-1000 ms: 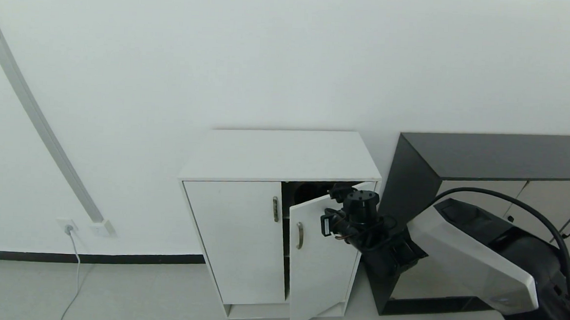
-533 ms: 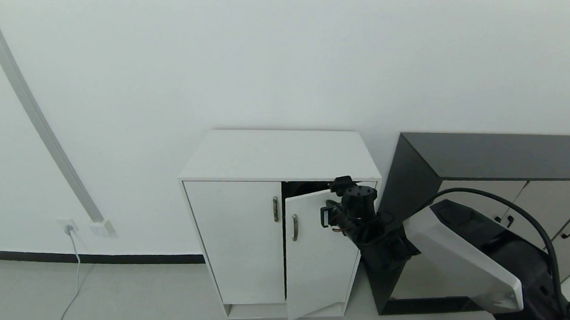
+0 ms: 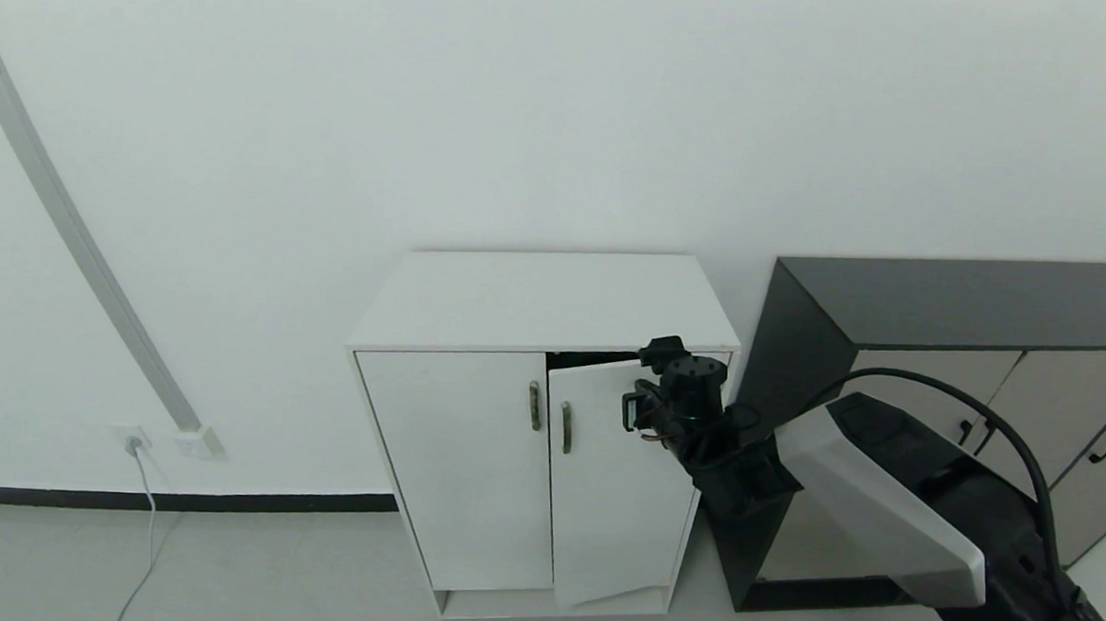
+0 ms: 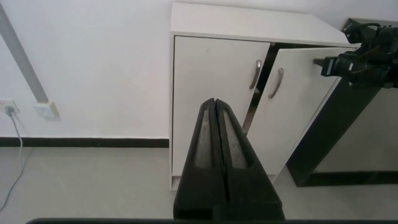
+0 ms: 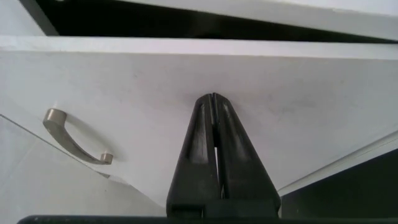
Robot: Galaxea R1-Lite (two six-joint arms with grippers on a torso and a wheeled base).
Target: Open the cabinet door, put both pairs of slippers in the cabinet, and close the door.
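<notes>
1. The right gripper (image 5: pixel 214 99) has its fingers pressed together into one blunt tip and holds nothing, which suits pushing rather than grasping.
2. That tip appears to rest against the face of the cabinet door (image 5: pixel 298 87), on the hinge side of the handle (image 5: pixel 74 138).
3. Beyond the tip a dark gap shows above the door's top edge, so the door is nearly but not yet shut on the white cabinet (image 3: pixel 544 301).
4. The left gripper (image 4: pixel 214 106), also pressed together and empty, hangs well back, out of the door's swing.
5. A dark cabinet (image 3: pixel 941 302) stands beside the right arm.

White cabinet (image 3: pixel 544 301) stands with right door (image 3: pixel 614 503) slightly ajar.
</notes>
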